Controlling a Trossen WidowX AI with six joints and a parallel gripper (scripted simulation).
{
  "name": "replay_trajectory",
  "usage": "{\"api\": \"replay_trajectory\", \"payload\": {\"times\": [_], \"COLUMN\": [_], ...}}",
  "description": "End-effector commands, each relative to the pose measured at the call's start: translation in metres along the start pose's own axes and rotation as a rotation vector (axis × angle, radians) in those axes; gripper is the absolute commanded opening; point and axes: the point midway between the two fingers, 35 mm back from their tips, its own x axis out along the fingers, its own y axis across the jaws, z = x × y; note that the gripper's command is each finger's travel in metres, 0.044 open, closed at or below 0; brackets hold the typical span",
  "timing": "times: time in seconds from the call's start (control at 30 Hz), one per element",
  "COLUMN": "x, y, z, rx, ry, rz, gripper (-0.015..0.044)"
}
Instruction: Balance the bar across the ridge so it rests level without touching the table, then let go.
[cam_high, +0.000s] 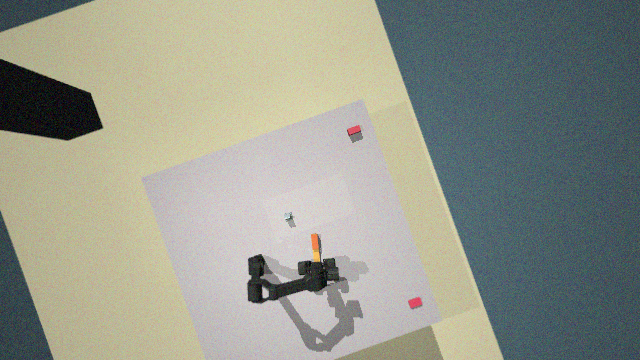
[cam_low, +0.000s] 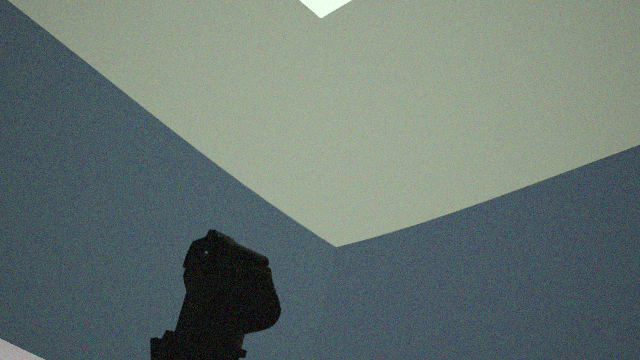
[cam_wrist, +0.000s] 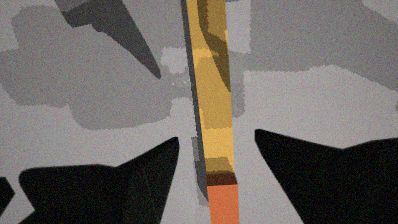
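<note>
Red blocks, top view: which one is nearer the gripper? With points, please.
The one (cam_high: 415, 303) near the mat's lower-right corner; the other (cam_high: 354, 130), at the upper-right corner, lies farther from the gripper (cam_high: 317, 265) (cam_wrist: 217, 134).

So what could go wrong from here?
The gripper is open over the bar, which runs slightly slanted between the fingers, so one finger might nudge it first. The bar is orange at one end and yellow along the rest; if those parts differ in weight, it could tip off the small ridge.
</note>
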Motion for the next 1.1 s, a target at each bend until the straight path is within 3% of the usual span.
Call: {"api": "replay_trajectory", "payload": {"times": [0.0, 1.07], "x": [0.015, 0.041], "y": [-0.003, -0.003], "z": [-0.001, -0.001], "rx": [0.004, 0.004], "ry": [0.004, 0.004], "rz": [-0.011, -0.011], "gripper": [0.0315, 0.0315]}}
